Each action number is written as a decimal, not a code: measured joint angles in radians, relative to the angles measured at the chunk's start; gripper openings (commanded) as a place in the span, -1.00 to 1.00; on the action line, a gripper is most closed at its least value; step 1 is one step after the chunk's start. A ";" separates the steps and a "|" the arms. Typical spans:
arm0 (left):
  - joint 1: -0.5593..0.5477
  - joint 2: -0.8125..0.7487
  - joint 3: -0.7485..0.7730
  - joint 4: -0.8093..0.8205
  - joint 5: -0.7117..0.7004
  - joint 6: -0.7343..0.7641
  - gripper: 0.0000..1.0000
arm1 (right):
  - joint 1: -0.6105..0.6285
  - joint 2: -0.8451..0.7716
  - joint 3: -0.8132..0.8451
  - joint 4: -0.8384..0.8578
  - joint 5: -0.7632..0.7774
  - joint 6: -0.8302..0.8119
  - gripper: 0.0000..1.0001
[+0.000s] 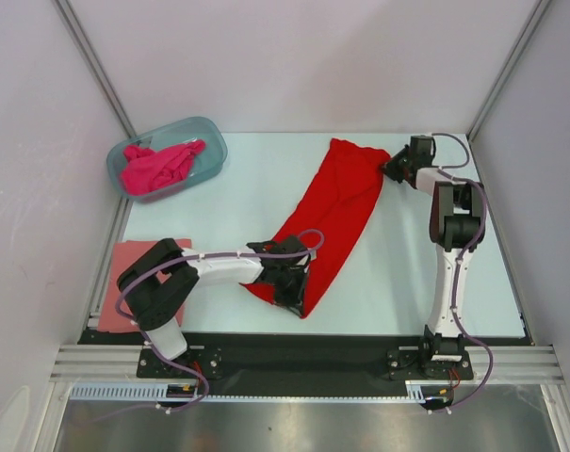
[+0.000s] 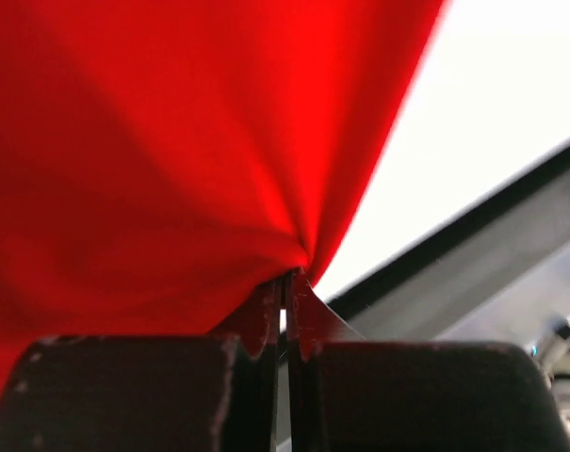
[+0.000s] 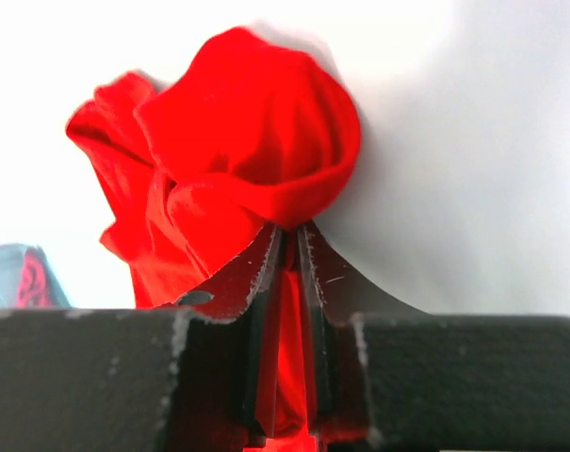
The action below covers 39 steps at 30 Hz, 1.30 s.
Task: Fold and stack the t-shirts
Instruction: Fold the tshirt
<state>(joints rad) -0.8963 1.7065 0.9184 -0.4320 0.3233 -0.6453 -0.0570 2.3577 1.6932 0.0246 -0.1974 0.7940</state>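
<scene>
A bright red t-shirt (image 1: pixel 332 212) lies stretched in a long diagonal strip across the table, from the far right down to the near middle. My left gripper (image 1: pixel 292 282) is shut on its near end, the cloth (image 2: pixel 171 141) bunching right at the closed fingertips. My right gripper (image 1: pixel 390 168) is shut on the far end, with red cloth (image 3: pixel 237 141) gathered in a wad beyond the tips and pinched between the fingers. A salmon-pink t-shirt (image 1: pixel 124 273) lies flat at the near left, partly hidden by the left arm. A magenta-pink t-shirt (image 1: pixel 157 168) sits crumpled in the tub.
A translucent blue-grey plastic tub (image 1: pixel 212 141) stands at the far left corner of the table. Pale walls close in the table on the left, back and right. A black rail (image 1: pixel 294 348) runs along the near edge by the arm bases.
</scene>
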 measured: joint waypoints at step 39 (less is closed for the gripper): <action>0.646 -0.175 -0.055 -0.171 0.127 0.264 0.26 | 0.365 -1.028 -0.971 -0.436 -0.239 -0.050 0.08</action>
<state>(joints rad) -0.2501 1.5318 0.8639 -0.6033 0.4503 -0.3813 0.3077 1.3293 0.7223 -0.4110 -0.4366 0.7444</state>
